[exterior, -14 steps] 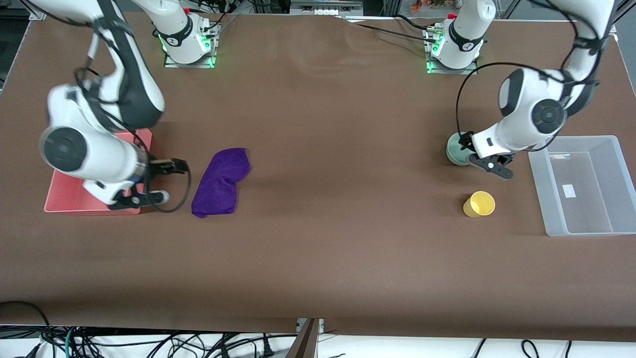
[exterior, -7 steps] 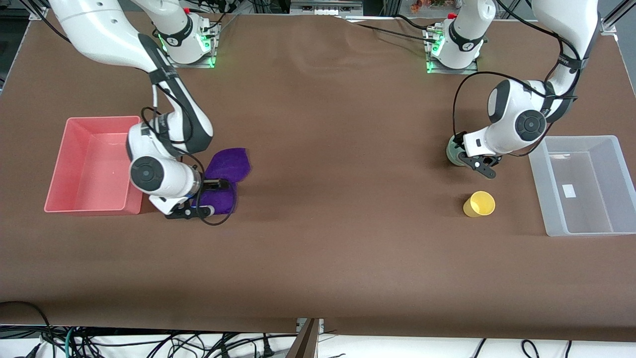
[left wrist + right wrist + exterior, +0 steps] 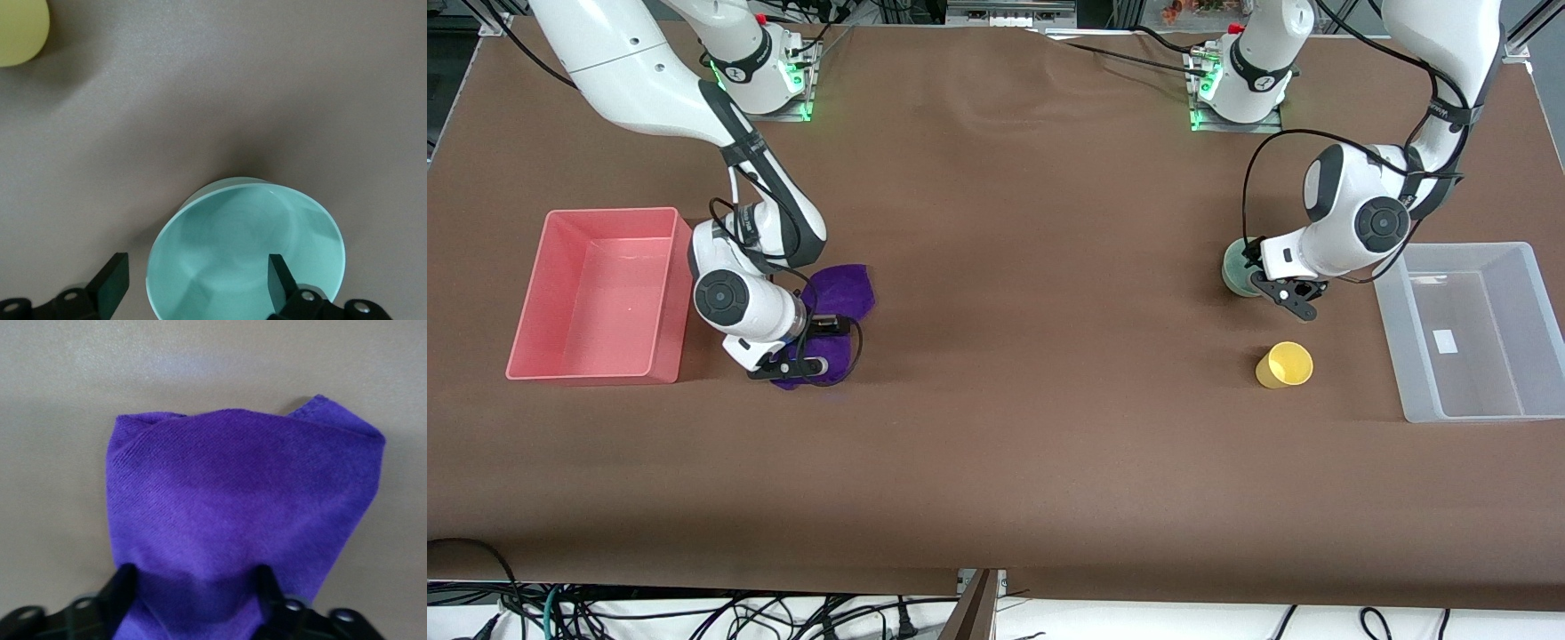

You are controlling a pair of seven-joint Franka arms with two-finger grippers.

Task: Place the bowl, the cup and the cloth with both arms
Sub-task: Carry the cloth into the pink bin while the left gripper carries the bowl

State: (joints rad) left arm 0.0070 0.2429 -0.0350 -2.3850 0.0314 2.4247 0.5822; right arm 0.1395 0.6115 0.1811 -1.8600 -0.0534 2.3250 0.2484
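Note:
The mint-green bowl (image 3: 1234,267) stands upright toward the left arm's end of the table. My left gripper (image 3: 1252,281) is down at it and open. In the left wrist view one finger (image 3: 280,280) is inside the bowl (image 3: 247,253) and the other stands outside its wall. The yellow cup (image 3: 1285,364) stands nearer the front camera, untouched, and shows as the cup (image 3: 20,30) at that view's corner. My right gripper (image 3: 818,345) is open and pressed onto the purple cloth (image 3: 845,289). The cloth (image 3: 247,487) bulges up between its fingers (image 3: 127,581).
An empty pink bin (image 3: 525,293) sits beside the cloth at the right arm's end of the table. A clear plastic bin (image 3: 1396,338) sits beside the bowl and cup at the left arm's end. Brown table covering lies between the two groups.
The right arm swung from over the pink bin to the cloth and came down onto it. The left gripper sank lower around the bowl's rim. Both pairs of fingers narrowed slightly.

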